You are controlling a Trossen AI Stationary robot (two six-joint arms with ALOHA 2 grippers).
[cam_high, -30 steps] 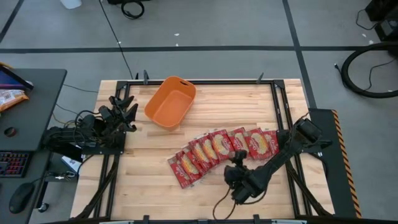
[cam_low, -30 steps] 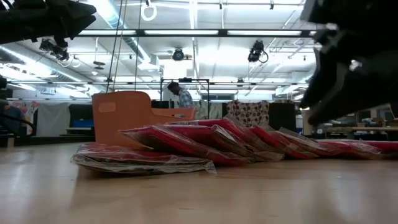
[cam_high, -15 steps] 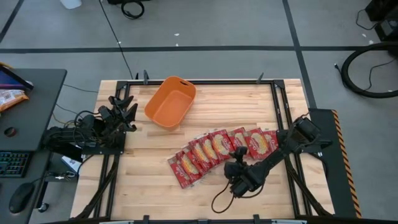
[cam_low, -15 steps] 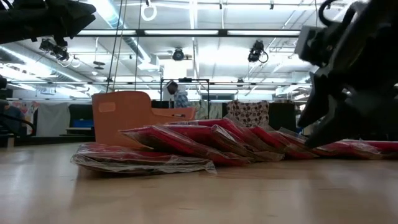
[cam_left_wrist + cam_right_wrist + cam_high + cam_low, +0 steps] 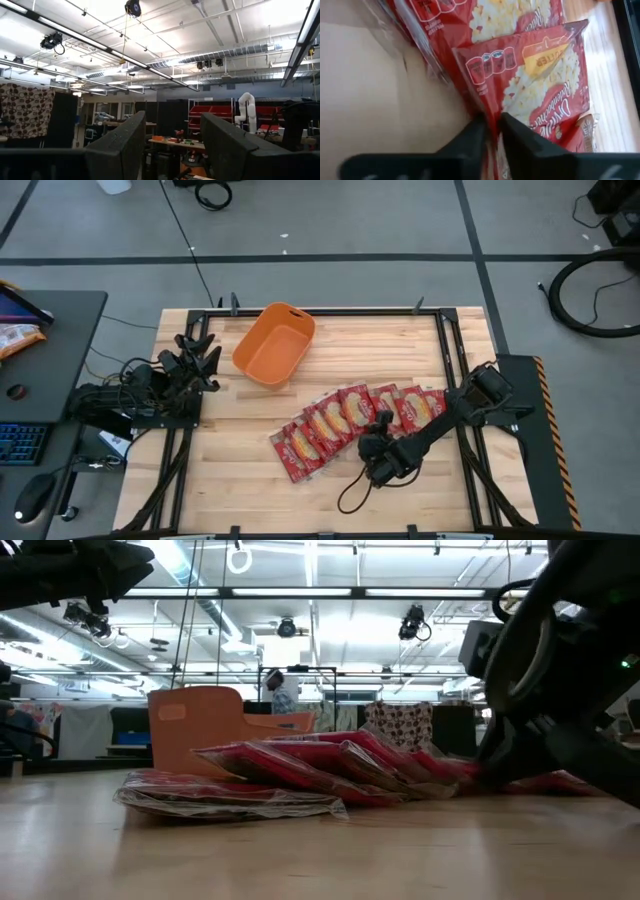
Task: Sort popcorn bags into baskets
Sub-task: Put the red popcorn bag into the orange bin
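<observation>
Several red popcorn bags (image 5: 340,420) lie in an overlapping row across the table's middle, each leaning on its neighbour; they also show in the low view (image 5: 300,765). The orange basket (image 5: 275,345) stands empty at the far left, seen too in the low view (image 5: 195,725). My right gripper (image 5: 378,425) is low at the row's near edge, shut on one bag (image 5: 540,85) right of the row's middle. My left gripper (image 5: 172,145) is open and empty, raised at the table's left edge (image 5: 200,348). My right gripper pinches the near corner (image 5: 487,107) of one popcorn bag between its two fingers (image 5: 470,137). The fingers come from the table's near side, slanting down. The bag lies slanted in the row, overlapped with its neighbours.
A black metal frame (image 5: 445,340) runs round the table's sides. Bare wood lies between the basket and the row, and along the near edge. A loose black cable (image 5: 350,498) loops under my right arm. A person stands far off in the room (image 5: 285,695).
My right gripper has moved toward the table's far edge and down, in to the near edge of the row of bags. The bags and the basket have stayed where they were.
</observation>
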